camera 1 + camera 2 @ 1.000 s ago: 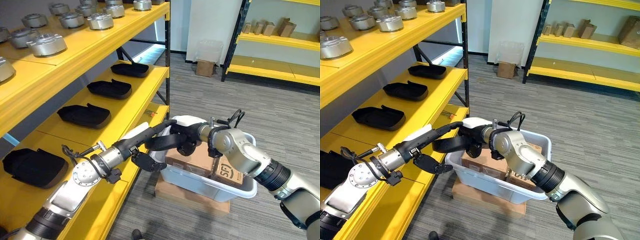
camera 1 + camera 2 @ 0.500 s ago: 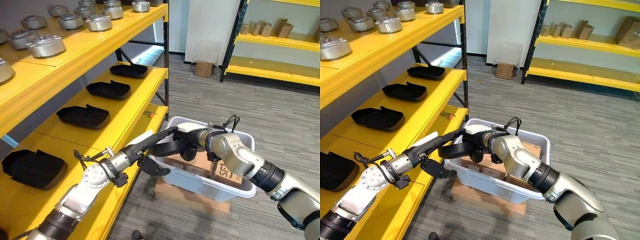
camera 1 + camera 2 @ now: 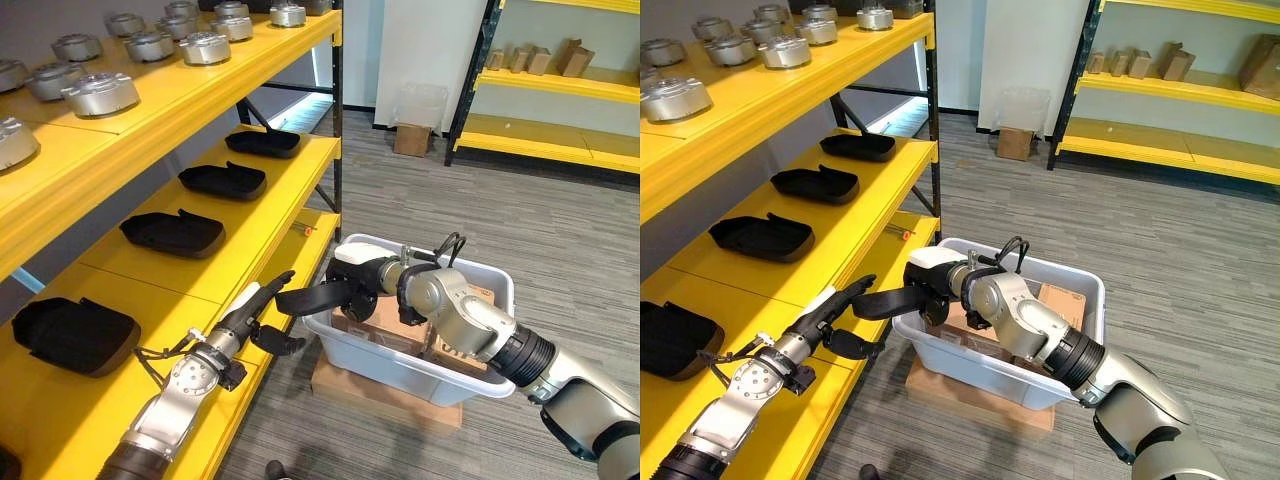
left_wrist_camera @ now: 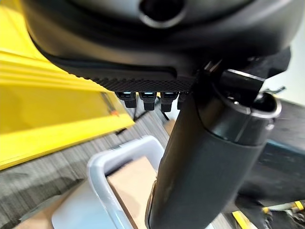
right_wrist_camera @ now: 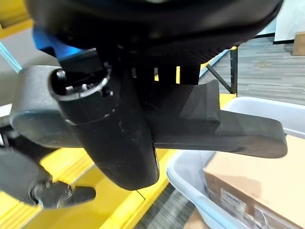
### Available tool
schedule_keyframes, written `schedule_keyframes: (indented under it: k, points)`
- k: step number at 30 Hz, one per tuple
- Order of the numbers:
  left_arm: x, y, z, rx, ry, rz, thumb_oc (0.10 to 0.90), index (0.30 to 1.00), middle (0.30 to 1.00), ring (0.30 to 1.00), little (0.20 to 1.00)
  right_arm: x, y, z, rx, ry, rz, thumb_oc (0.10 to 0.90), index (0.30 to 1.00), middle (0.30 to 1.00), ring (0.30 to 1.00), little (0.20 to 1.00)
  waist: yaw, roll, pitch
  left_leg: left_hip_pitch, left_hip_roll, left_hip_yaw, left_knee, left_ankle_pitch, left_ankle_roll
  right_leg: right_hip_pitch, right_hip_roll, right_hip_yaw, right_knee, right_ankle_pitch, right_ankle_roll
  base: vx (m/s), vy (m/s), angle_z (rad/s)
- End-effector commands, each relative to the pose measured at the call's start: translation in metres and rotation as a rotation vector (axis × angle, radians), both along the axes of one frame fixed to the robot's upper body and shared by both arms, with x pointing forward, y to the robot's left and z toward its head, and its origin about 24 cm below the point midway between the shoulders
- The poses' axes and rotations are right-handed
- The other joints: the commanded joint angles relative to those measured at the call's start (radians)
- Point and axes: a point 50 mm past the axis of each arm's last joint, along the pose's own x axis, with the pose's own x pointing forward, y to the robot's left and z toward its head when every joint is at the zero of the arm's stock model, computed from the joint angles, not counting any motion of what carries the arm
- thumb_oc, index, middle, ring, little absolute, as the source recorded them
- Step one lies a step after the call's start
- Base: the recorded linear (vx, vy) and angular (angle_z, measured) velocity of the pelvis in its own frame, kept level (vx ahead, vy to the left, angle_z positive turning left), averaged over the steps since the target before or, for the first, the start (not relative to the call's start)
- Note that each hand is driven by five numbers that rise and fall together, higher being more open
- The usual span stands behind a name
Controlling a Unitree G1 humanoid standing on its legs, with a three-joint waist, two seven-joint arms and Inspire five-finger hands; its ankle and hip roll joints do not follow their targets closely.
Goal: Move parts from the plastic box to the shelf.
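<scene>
Right hand (image 3: 362, 283) at frame centre gripping black part (image 3: 318, 296), long axis near level pointing left, over plastic box (image 3: 400, 366) rim, left hand (image 3: 262, 318) open below-left by yellow shelf (image 3: 240, 250)

Head stereo pair looks down – both share plastic box (image 3: 440, 375), wrist cams v. close

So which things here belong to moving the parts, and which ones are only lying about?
Job: black part in the right hand; left hand, open beside it; plastic box; yellow shelf; black parts already on it.
Lying about: round metal parts on the top shelf; cardboard box on the floor; cardboard boxes on the far shelf.
</scene>
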Motion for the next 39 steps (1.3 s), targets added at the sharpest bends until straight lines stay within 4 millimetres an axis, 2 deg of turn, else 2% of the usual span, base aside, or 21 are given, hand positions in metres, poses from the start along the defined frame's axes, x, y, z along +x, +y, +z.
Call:
schedule_keyframes:
  k: [1, 10, 19, 20, 23, 29, 34, 39]
  points:
    - [0.027, -0.007, 0.056, 0.052, -0.275, -0.065, 0.900, 1.000, 1.000, 1.000, 1.000, 0.002, 0.024, 0.092, 0.209, -0.355, 0.068, 0.400, 0.300, 0.300, 0.300, 0.300, 0.026, -0.034, -0.027, 0.095, 0.033, 0.019, 0.012, -0.131, -0.018, -0.072, -0.012, -0.016, 0.005, -0.003, 0.013, 0.01, -0.010, 0.03]
    - [0.028, -0.031, 0.065, 0.041, -0.296, -0.214, 0.900, 1.000, 1.000, 1.000, 1.000, 0.001, 0.032, 0.097, 0.209, -0.352, 0.091, 0.400, 0.300, 0.300, 0.300, 0.300, 0.021, -0.038, -0.031, 0.098, 0.037, 0.023, 0.013, -0.136, -0.020, -0.072, -0.013, -0.013, 0.005, -0.002, 0.014, 0.00, 0.000, 0.00]
    - [0.031, -0.066, 0.100, 0.195, -0.434, -0.464, 0.900, 1.000, 1.000, 1.000, 1.000, -0.004, 0.048, 0.081, 0.107, -0.318, 0.156, 0.400, 0.300, 0.300, 0.300, 0.300, 0.003, -0.035, -0.039, 0.100, 0.043, 0.041, 0.013, -0.135, -0.020, -0.078, -0.013, -0.005, 0.004, 0.000, 0.019, 0.00, 0.000, 0.00]
    - [0.033, -0.071, 0.111, 0.255, -0.464, -0.486, 0.900, 1.000, 1.000, 1.000, 1.000, -0.004, 0.052, 0.076, 0.075, -0.304, 0.164, 0.400, 0.300, 0.300, 0.300, 0.300, -0.003, -0.031, -0.042, 0.101, 0.045, 0.047, 0.012, -0.133, -0.020, -0.080, -0.013, -0.003, 0.005, 0.000, 0.020, 0.00, 0.019, -0.04]
    - [0.042, -0.056, 0.122, 0.260, -0.493, -0.373, 0.900, 1.000, 1.000, 1.000, 1.000, -0.004, 0.050, 0.074, 0.057, -0.295, 0.161, 0.400, 0.300, 0.300, 0.300, 0.300, -0.005, -0.031, -0.044, 0.100, 0.045, 0.048, 0.012, -0.131, -0.021, -0.082, -0.013, 0.001, 0.004, -0.001, 0.021, 0.00, 0.005, -0.08]
    - [0.043, -0.046, 0.129, 0.234, -0.533, -0.309, 0.900, 1.000, 1.000, 1.000, 1.000, -0.004, 0.048, 0.073, 0.050, -0.305, 0.150, 0.400, 0.300, 0.300, 0.300, 0.300, -0.001, -0.033, -0.041, 0.102, 0.046, 0.047, 0.012, -0.129, -0.023, -0.080, -0.014, -0.002, 0.005, 0.000, 0.019, 0.00, -0.001, -0.01]
    - [0.043, -0.033, 0.143, 0.201, -0.604, -0.215, 0.900, 1.000, 1.000, 1.000, 1.000, -0.002, 0.048, 0.076, 0.062, -0.289, 0.142, 0.400, 0.300, 0.300, 0.300, 0.300, 0.005, -0.039, -0.046, 0.103, 0.047, 0.041, 0.009, -0.127, -0.027, -0.075, -0.014, -0.008, 0.005, -0.003, 0.018, 0.00, 0.000, 0.00]
    - [0.044, -0.032, 0.145, 0.176, -0.607, -0.209, 0.900, 1.000, 1.000, 1.000, 1.000, -0.002, 0.050, 0.080, 0.074, -0.301, 0.136, 0.400, 0.300, 0.300, 0.300, 0.300, 0.007, -0.042, -0.045, 0.102, 0.047, 0.038, 0.010, -0.127, -0.027, -0.076, -0.013, -0.010, 0.006, -0.002, 0.017, 0.00, 0.000, 0.00]
